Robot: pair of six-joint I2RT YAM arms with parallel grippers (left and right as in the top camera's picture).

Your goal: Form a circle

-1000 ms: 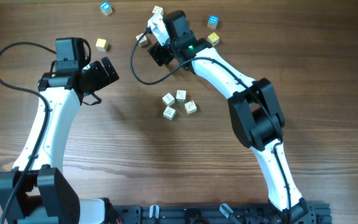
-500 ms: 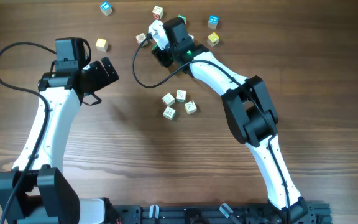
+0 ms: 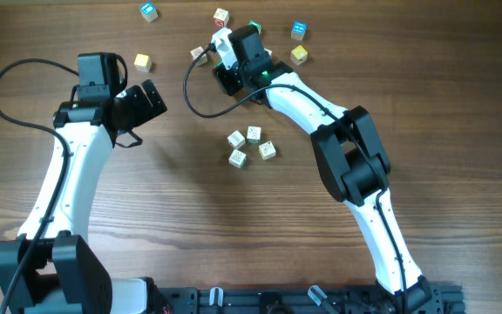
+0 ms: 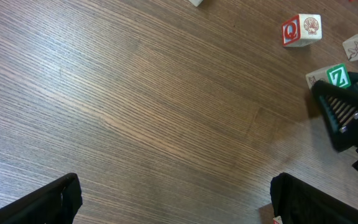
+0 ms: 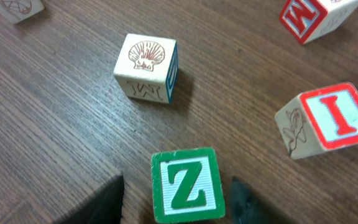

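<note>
My right gripper (image 5: 176, 188) is low over the far middle of the table (image 3: 146, 218), jaws partly open and set astride the green Z cube (image 5: 187, 185). A strip of bare wood shows between one finger (image 5: 107, 198) and that cube. The other finger sits very close to its opposite side, and I cannot tell whether it touches. Nothing is clamped. Just beyond the Z cube stands the shell cube (image 5: 145, 67). To one side the I cube (image 5: 328, 121) sits flat, turned at an angle, apart from both.

My left gripper (image 4: 173, 202) hangs over bare wood on the left side, jaws spread as wide as they go with nothing between them.

The circle (image 3: 254, 134) lies near the middle of the table, nearer than my right gripper and well apart from it. I count four small whitish cubes there, set close together around a small gap. Other loose cubes are scattered along the far edge, among them a blue cube (image 3: 149, 10) at far left.
</note>
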